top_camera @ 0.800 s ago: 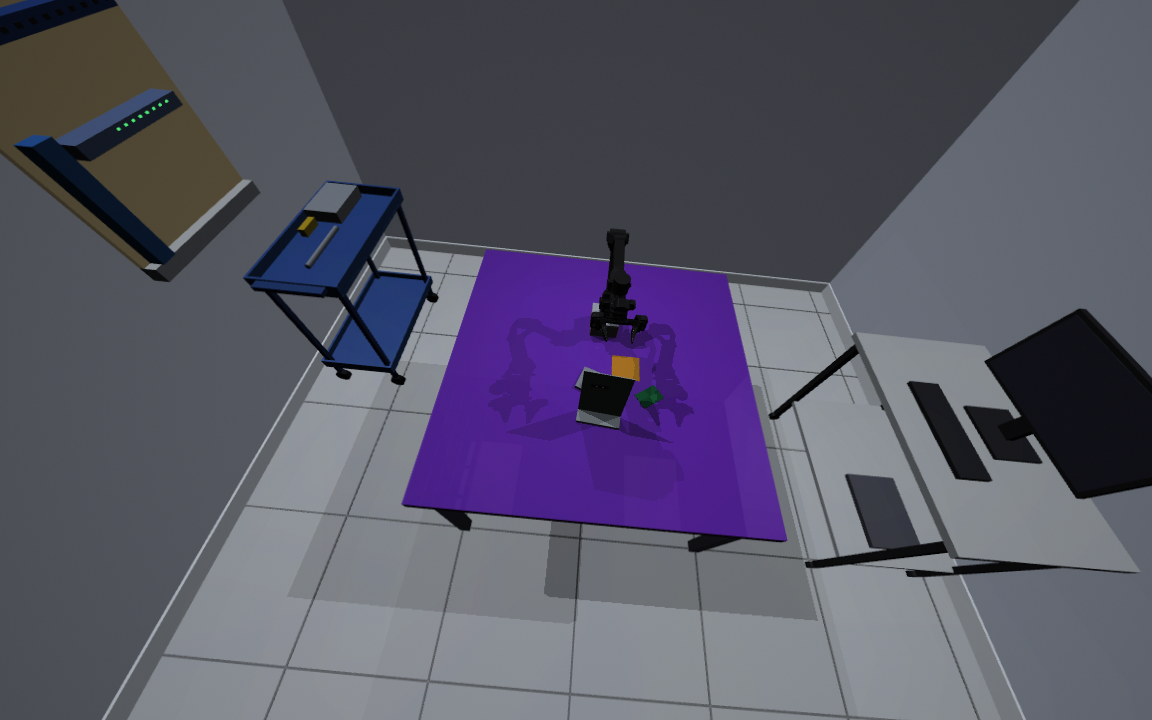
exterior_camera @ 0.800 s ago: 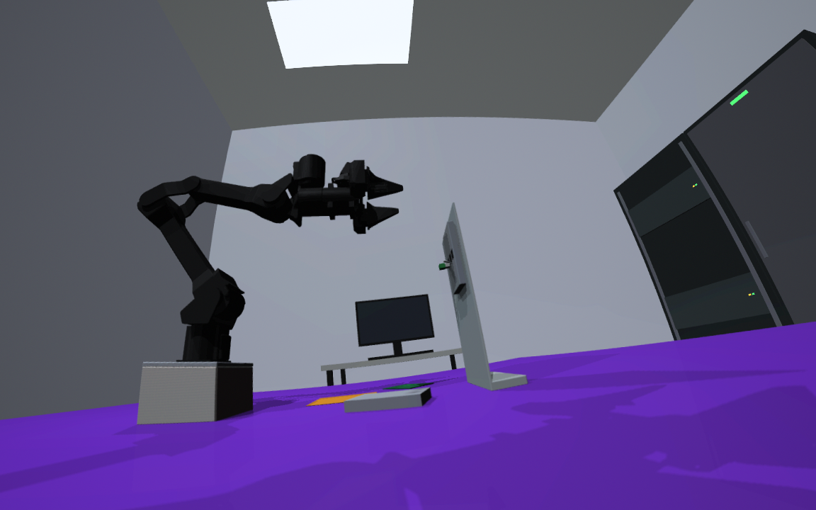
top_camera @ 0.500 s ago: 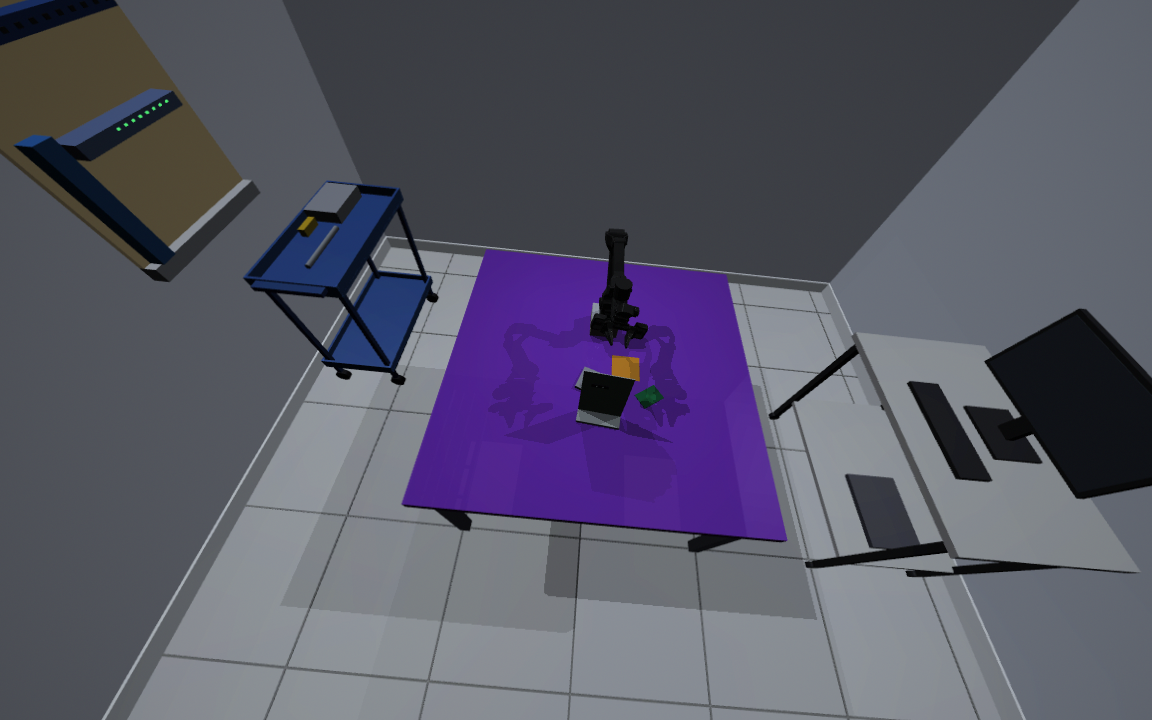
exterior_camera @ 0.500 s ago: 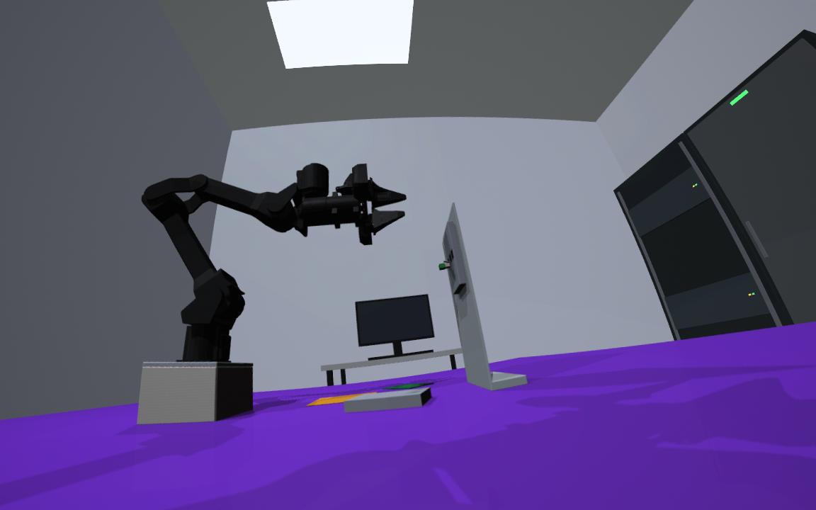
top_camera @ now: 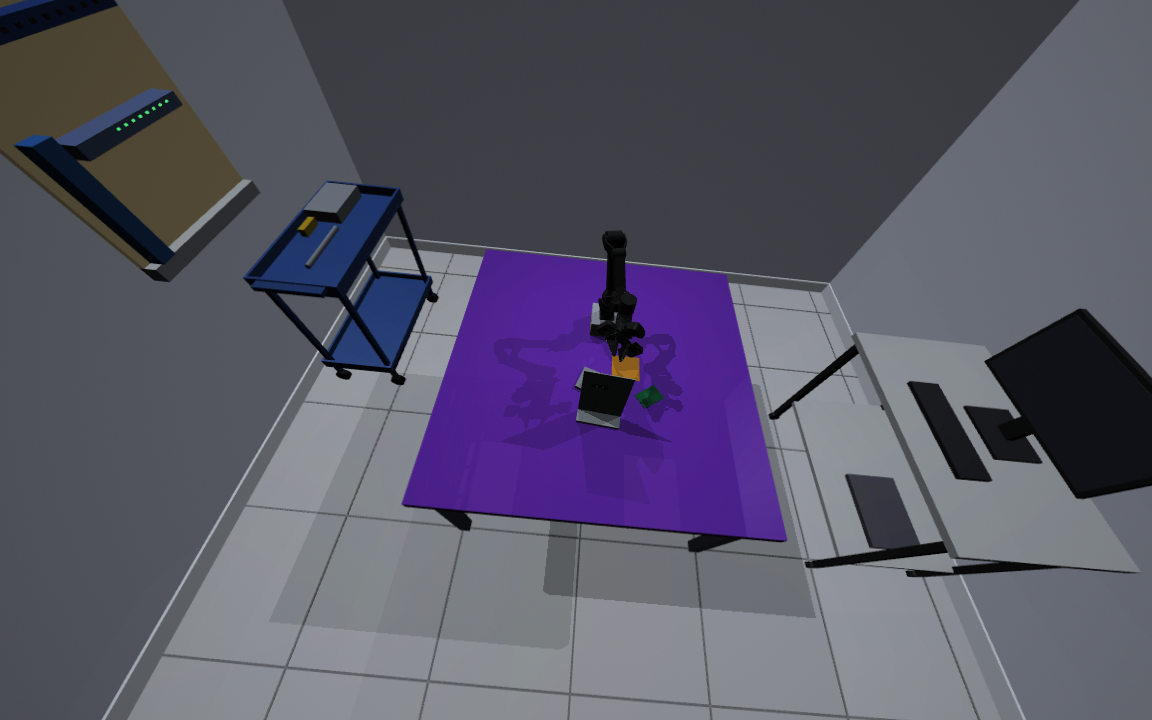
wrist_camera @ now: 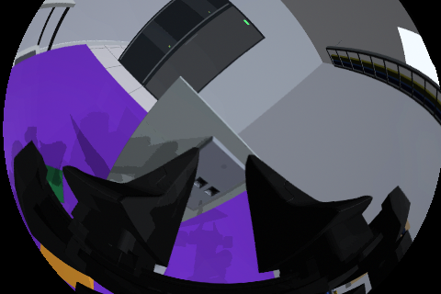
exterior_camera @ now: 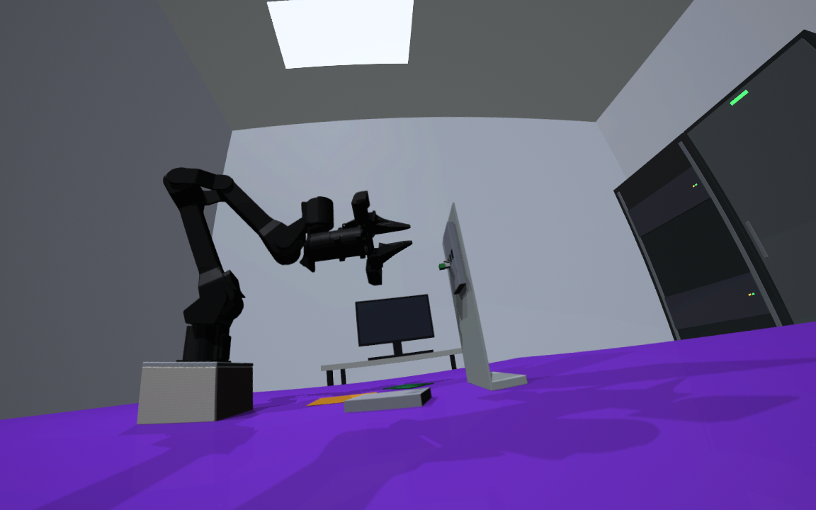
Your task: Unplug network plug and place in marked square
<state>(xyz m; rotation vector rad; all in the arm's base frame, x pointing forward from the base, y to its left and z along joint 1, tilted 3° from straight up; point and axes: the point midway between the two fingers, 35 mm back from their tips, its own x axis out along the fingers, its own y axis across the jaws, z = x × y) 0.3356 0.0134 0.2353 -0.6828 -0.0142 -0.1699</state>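
Observation:
The grey upright panel [exterior_camera: 469, 329] [top_camera: 605, 400] [wrist_camera: 178, 113] stands mid-table on the purple table [top_camera: 517, 465]. A small green plug [exterior_camera: 443, 265] sticks out of the panel's face towards the arm. My gripper [exterior_camera: 409, 234] [top_camera: 625, 347] [wrist_camera: 223, 157] hangs in the air a short way in front of the panel, a little above the plug's height. Its fingers stand one above the other, partly open, with nothing between them. In the wrist view two dark sockets [wrist_camera: 206, 187] show between the fingers; the plug is hidden there. An orange square [top_camera: 625, 368] [exterior_camera: 333, 400] [wrist_camera: 69, 275] lies on the table below the gripper.
A small green patch [top_camera: 649, 395] [exterior_camera: 408, 385] [wrist_camera: 55, 186] lies beside the orange square. A flat grey slab [exterior_camera: 389, 399] lies near the panel's foot. The arm's base block [exterior_camera: 192, 389] stands at the back. A blue cart [top_camera: 329, 259] and a desk with a monitor [top_camera: 1099, 411] stand off the table.

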